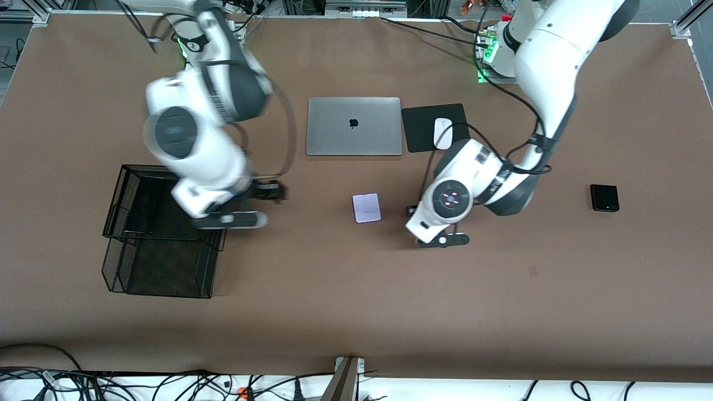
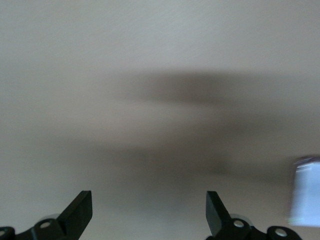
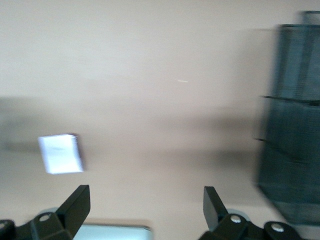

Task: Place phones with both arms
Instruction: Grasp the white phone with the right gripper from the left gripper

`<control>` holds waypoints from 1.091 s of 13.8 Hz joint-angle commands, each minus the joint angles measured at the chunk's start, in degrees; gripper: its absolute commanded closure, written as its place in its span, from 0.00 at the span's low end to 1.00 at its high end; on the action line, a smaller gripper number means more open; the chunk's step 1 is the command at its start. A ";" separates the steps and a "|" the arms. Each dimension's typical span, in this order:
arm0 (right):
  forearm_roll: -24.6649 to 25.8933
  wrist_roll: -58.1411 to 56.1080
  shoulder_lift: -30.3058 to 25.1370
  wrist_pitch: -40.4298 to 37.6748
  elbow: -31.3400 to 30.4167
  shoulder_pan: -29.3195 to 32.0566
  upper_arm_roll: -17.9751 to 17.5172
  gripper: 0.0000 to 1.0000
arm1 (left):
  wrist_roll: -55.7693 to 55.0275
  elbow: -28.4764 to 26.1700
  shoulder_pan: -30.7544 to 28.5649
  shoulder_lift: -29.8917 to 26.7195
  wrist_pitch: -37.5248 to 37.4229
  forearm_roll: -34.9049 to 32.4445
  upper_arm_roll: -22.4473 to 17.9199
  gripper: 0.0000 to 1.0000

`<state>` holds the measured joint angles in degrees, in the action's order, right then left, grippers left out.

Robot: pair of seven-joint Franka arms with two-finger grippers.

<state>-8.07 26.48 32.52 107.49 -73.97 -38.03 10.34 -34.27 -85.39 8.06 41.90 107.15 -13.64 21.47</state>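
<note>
The pale lavender phone (image 1: 366, 208) lies flat on the brown table, nearer the front camera than the laptop. The small black phone (image 1: 604, 197) lies toward the left arm's end. A long dark slab (image 1: 140, 205) that looks like the long black phone lies in the mesh tray (image 1: 118, 253). My left gripper (image 1: 412, 210) hovers low beside the lavender phone, open and empty (image 2: 148, 200); the phone shows at the edge of its view (image 2: 305, 192). My right gripper (image 1: 273, 190) is blurred, between tray and lavender phone, open and empty (image 3: 145, 192); it sees the phone (image 3: 61, 153).
A shut silver laptop (image 1: 353, 126) lies toward the bases, with a white mouse (image 1: 443, 132) on a black pad (image 1: 418, 128) beside it. The black two-tier mesh tray shows in the right wrist view (image 3: 292, 125), as does the laptop's edge (image 3: 115, 232).
</note>
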 commanded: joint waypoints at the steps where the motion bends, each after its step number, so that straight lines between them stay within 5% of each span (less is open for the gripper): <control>1: -1.07 4.79 9.20 6.29 7.26 -5.37 1.00 0.00 | 10.85 -14.61 -8.38 -10.50 1.31 -1.92 1.03 0.00; 6: -0.64 7.79 18.52 21.25 7.35 -10.48 -0.93 0.00 | 30.63 -22.62 -23.93 -17.46 2.62 -6.48 1.03 0.00; 15: 3.49 2.44 23.54 24.61 6.21 -13.03 -0.94 0.00 | 52.69 -40.54 -51.62 -21.95 33.87 -7.10 1.03 0.00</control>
<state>-5.66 30.81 54.85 132.17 -68.94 -50.89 9.43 13.76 -120.03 -38.89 22.22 134.16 -19.77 21.40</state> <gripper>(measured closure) 0.000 0.000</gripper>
